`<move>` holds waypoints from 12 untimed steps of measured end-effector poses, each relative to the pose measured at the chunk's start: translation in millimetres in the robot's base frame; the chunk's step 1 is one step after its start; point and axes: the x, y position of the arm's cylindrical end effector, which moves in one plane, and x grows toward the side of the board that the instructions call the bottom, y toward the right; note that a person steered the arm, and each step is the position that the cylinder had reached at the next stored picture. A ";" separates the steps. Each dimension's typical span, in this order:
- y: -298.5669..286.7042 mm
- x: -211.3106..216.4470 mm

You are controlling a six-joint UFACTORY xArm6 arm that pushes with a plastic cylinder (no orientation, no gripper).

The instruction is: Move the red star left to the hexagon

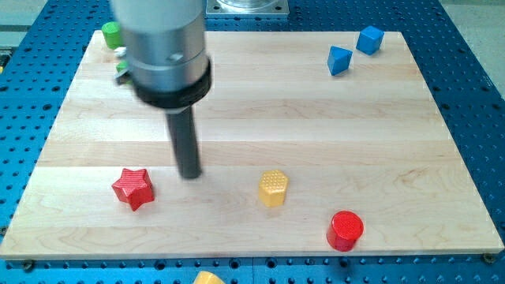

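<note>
The red star (pixel 132 188) lies on the wooden board at the lower left. The yellow hexagon (pixel 273 188) stands to its right, near the lower middle. My tip (pixel 189 174) is moving close to the board between them, just right of and slightly above the red star, with a small gap to it. The rod rises from the tip into the large grey arm body at the view's top left.
A red cylinder (pixel 345 230) stands at the lower right. Two blue blocks (pixel 339 60) (pixel 369 39) sit at the top right. Green blocks (pixel 111 34) show at the top left, partly hidden by the arm. A yellow block (pixel 208 278) lies off the board at the bottom edge.
</note>
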 end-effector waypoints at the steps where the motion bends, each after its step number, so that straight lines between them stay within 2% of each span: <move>1: 7.5 32.6; 3: 17.0 57.4; 4: 0.7 60.3; 6: -10.3 29.4; 7: -36.6 58.1; 8: -93.8 71.3; 9: -116.9 50.0; 10: -59.3 17.9; 11: -63.5 47.1; 12: 4.3 85.2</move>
